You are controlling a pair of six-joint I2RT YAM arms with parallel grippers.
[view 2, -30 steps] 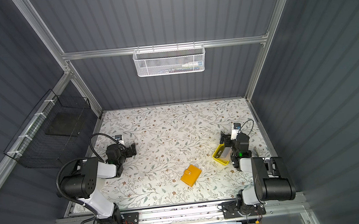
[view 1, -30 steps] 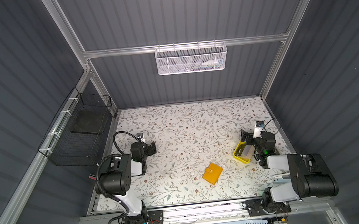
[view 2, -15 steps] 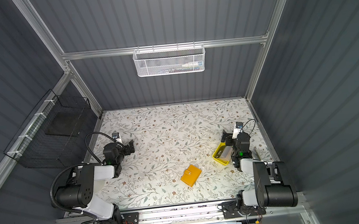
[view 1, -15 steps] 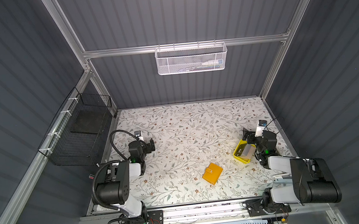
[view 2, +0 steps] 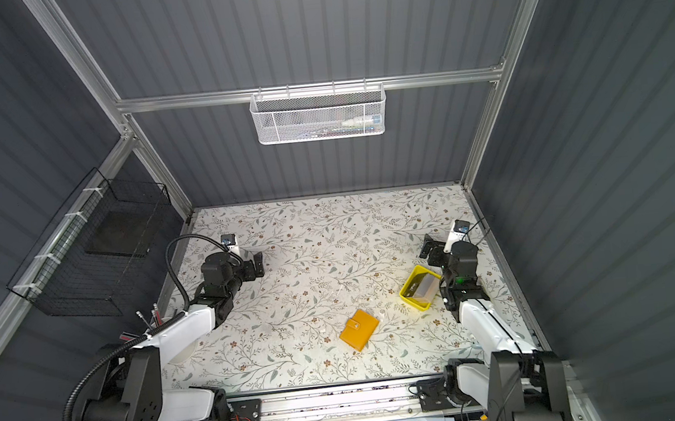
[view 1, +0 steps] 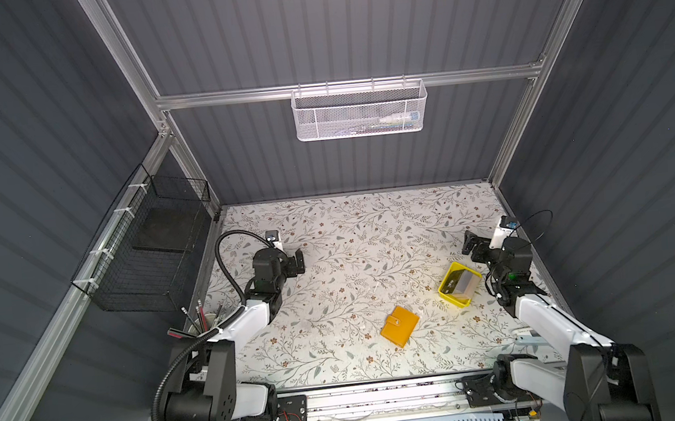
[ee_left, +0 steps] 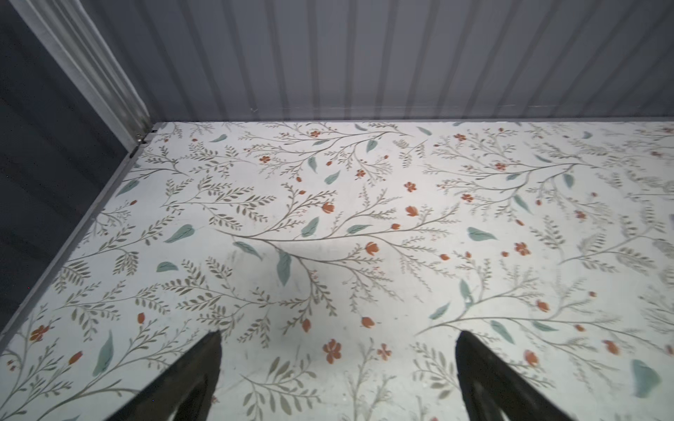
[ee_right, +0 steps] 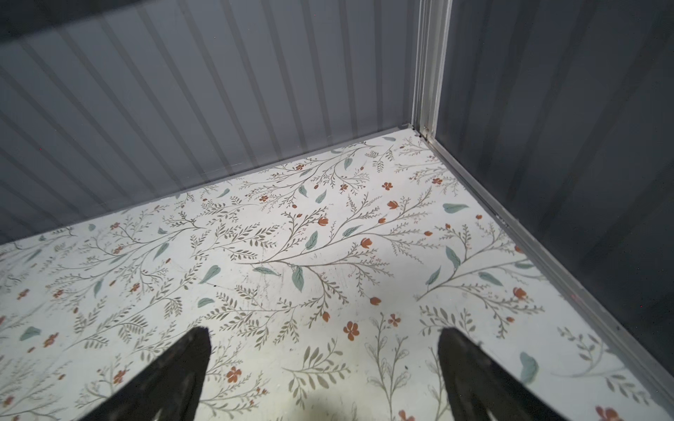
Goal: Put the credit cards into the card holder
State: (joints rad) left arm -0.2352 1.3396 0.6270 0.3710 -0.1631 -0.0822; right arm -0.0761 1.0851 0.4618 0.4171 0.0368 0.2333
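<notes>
Both our arms have stretched farther out over the floral table (view 1: 329, 229) since a second ago, while the card holder (view 1: 400, 326) has kept its spot, lying closed at five o'clock from the table's middle. Our left gripper (view 1: 299, 260) hangs at ten o'clock, jaws spread wide above bare tabletop; our right gripper (view 1: 470, 245) at two o'clock, jaws spread likewise, holding nothing. The credit cards (view 1: 461, 282) sit in a yellow tray (view 1: 454, 300) at three o'clock, near our right arm.
</notes>
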